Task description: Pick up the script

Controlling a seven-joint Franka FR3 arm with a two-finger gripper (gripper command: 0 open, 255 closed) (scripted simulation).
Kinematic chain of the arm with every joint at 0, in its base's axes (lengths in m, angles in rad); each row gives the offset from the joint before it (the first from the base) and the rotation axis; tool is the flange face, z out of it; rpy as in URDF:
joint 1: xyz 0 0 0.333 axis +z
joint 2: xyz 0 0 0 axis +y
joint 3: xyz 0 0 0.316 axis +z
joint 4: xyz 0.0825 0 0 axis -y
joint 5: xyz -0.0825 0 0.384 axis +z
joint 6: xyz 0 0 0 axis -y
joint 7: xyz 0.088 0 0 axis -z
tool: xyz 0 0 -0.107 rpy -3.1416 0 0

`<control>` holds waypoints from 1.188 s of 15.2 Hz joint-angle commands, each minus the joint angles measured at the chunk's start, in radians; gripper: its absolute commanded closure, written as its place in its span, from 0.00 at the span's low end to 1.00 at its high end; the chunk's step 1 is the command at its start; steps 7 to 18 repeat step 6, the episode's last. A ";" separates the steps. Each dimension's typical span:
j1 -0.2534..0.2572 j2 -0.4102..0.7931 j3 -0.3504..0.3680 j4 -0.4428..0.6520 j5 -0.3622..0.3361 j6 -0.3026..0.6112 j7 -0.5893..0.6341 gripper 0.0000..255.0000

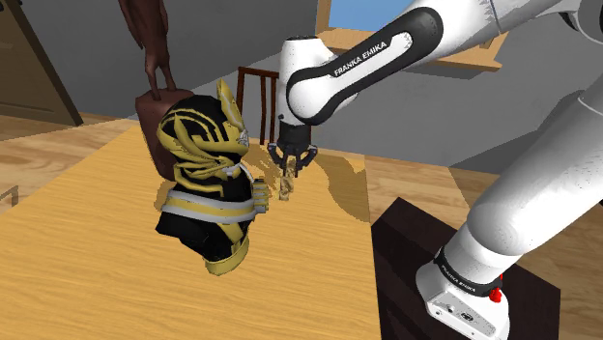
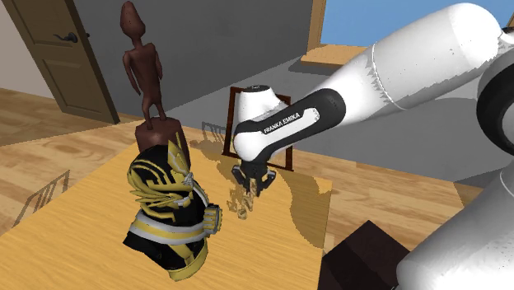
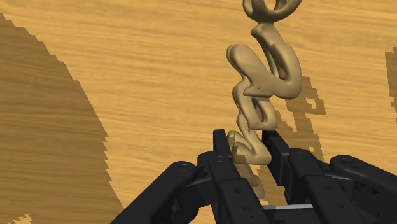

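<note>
- Black two-finger gripper point(image 1: 291, 164) hung from the white arm, pointing down at the wooden table point(image 1: 77, 251), just beside the black-and-gold armoured figure point(image 1: 206, 179).
- Its fingers were clamped on one end of the script point(image 1: 286, 184), a tan, looping piece shaped like cursive writing.
- From the wrist camera, the two fingertips point(image 3: 220, 141) pressed against the script point(image 3: 261, 79) from either side, and the rest of it stretched away from the gripper point(image 3: 248, 145) over the wood grain, with its jagged shadow on the table alongside.
- From the second exterior view, the script point(image 2: 245, 204) dangled below the gripper point(image 2: 251, 183), near the gold fist of the black-and-gold figure point(image 2: 169, 206) but apart from it.
- A tall, dark brown carved statue point(image 2: 142, 66) stood on a block directly behind the figure.
- A wooden chair point(image 1: 253, 92) stood beyond the table's far edge, behind the figure.
- The robot's dark stand point(image 1: 411, 256) sat off the table's side, well apart from the figure.
</note>
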 commanded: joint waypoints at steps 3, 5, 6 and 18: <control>0.001 -0.035 -0.004 0.026 0.015 -0.059 -0.008 1.00; 0.001 -0.044 -0.005 0.034 0.019 -0.075 -0.011 1.00; 0.001 -0.044 -0.005 0.034 0.019 -0.075 -0.011 1.00; 0.001 -0.044 -0.005 0.034 0.019 -0.075 -0.011 1.00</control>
